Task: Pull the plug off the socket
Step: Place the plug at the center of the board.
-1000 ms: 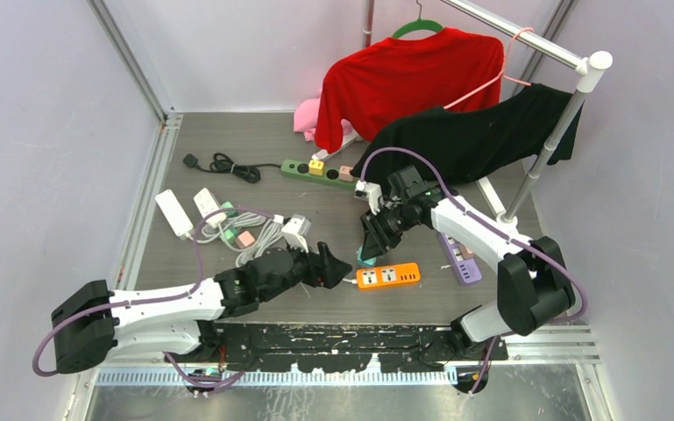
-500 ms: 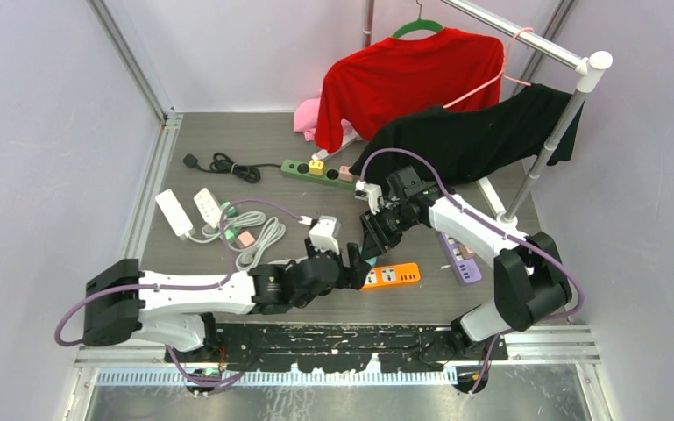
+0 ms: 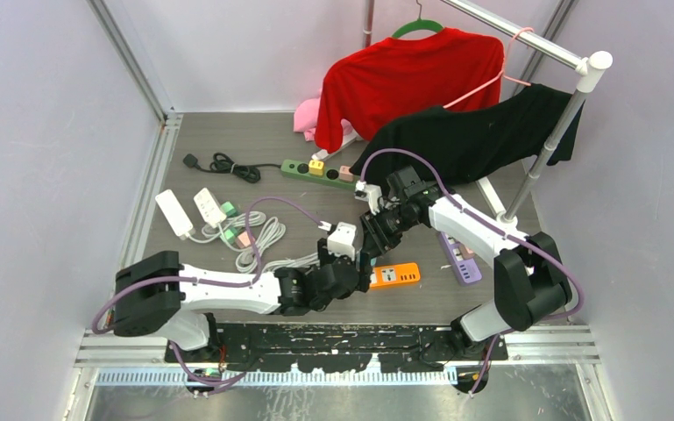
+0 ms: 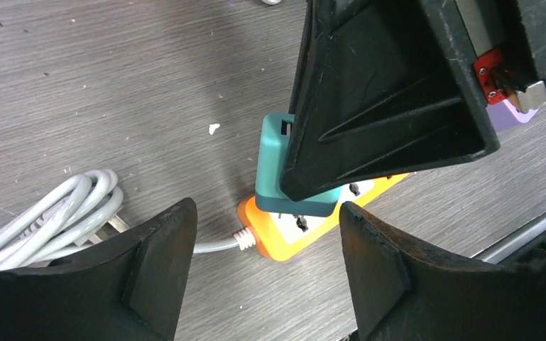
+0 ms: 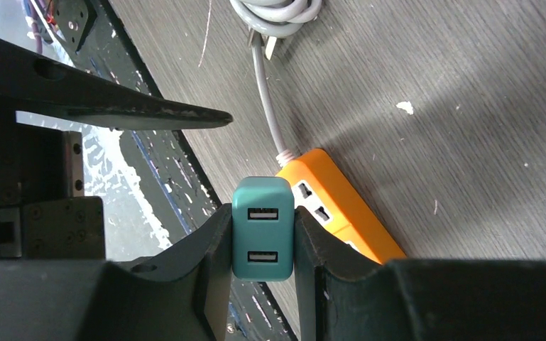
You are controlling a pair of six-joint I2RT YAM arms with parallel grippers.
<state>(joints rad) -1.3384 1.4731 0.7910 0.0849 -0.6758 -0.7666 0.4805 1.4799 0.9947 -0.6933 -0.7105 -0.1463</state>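
Inside the right tool (image 5: 263, 213), the teal plug (image 5: 263, 238) sits clamped.

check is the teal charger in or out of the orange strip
Out: teal charger is held above orange power strip, no prongs showing.

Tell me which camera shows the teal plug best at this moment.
Right wrist: the teal plug faces the camera unobstructed, both USB ports visible, clamped in the right gripper above the orange power strip. Left wrist shows the plug's side held above the strip, partly covered by that gripper. The top external view barely shows it, if at all.
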